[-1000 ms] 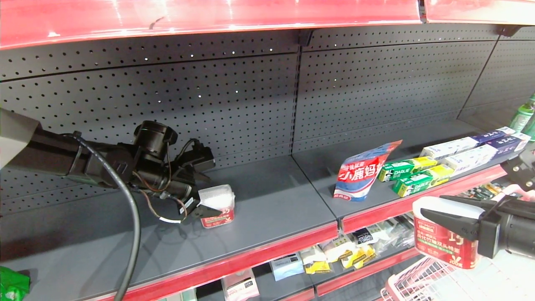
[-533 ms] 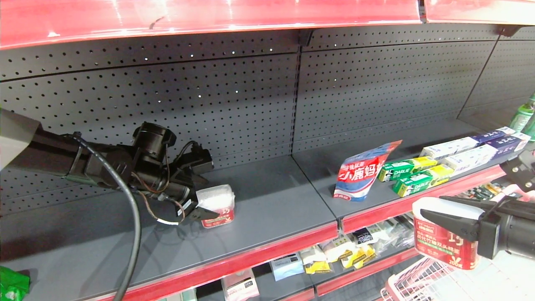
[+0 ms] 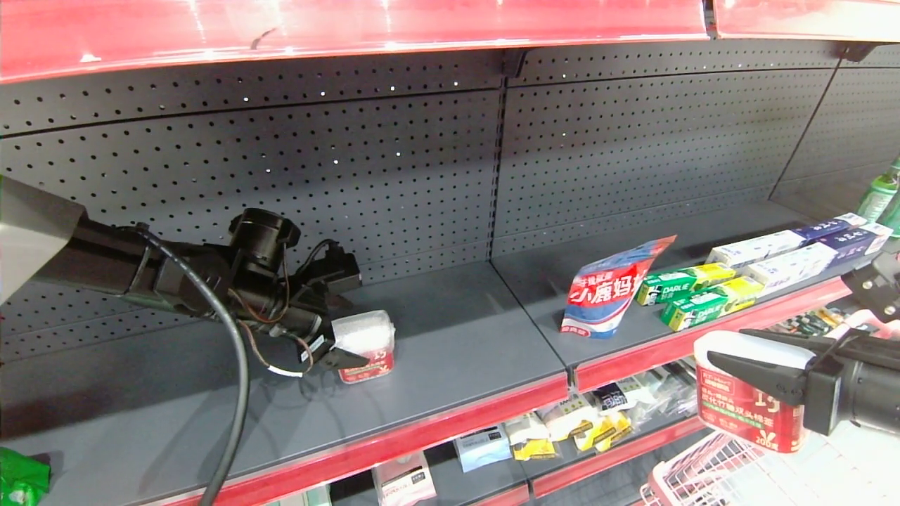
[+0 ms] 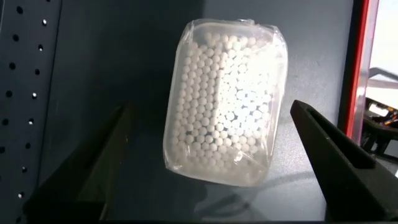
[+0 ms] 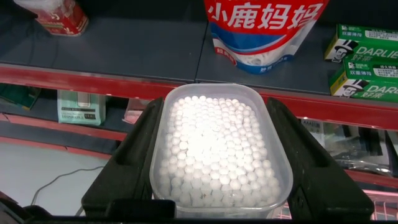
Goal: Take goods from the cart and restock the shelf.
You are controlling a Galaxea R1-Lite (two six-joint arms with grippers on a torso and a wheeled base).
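A clear pack of cotton swabs with a red label (image 3: 367, 343) stands on the grey shelf (image 3: 457, 337), left of its middle. My left gripper (image 3: 355, 330) is open, one finger on each side of the pack. In the left wrist view the pack (image 4: 227, 102) sits between the spread fingers (image 4: 93, 174) with a gap on both sides. A second swab box (image 3: 749, 404) with a red label hangs in front of the shelf at lower right, my right gripper (image 3: 731, 351) shut on it. The right wrist view looks down on this box (image 5: 221, 146), clamped between both fingers (image 5: 134, 155).
A red and blue pouch (image 3: 612, 288) leans on the right shelf bay, with green toothpaste boxes (image 3: 692, 292) and white and blue boxes (image 3: 794, 253) beside it. A pink cart basket (image 3: 703, 471) sits under the right gripper. Small packets (image 3: 562, 422) fill the lower shelf.
The left arm has shifted slightly, its gripper staying open around the pack, which stays put on the shelf. The right gripper and its box have barely moved.
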